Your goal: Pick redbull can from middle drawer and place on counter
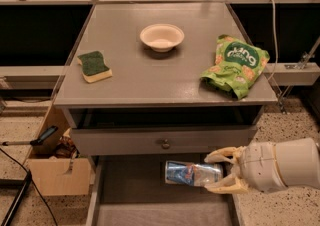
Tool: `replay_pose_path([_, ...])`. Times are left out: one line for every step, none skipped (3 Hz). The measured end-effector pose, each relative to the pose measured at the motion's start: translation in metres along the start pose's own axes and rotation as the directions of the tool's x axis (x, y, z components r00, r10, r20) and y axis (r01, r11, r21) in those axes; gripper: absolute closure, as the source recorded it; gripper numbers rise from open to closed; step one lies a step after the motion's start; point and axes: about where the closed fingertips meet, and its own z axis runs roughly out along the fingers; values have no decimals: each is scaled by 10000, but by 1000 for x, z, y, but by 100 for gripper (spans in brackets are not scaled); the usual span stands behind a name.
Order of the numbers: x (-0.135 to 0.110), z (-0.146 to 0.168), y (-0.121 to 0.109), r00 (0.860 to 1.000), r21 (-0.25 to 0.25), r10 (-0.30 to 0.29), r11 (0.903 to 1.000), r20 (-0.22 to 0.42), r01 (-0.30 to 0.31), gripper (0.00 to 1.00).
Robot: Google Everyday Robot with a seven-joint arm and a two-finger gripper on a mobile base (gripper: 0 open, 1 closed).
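Note:
My gripper [221,171] reaches in from the lower right and is shut on the redbull can [192,173], a silver-and-blue can held on its side. The can hangs above the floor of the open middle drawer [135,195], just below the closed drawer front with a round knob [164,143]. The counter [150,70] is the grey cabinet top above, well higher than the can.
On the counter stand a white bowl [161,36] at the back middle, a green-and-yellow sponge [94,66] at the left and a green snack bag [235,65] at the right. A cardboard box [55,170] with tools sits on the floor at the left.

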Motion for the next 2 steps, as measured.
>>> replay_pose_path([-16,-2,-4,9981,-83,-595,9982,-131,594,100])
replay_pose_path([-46,-8,-33,9886,-188,-1498,9886,-157,1496,100])
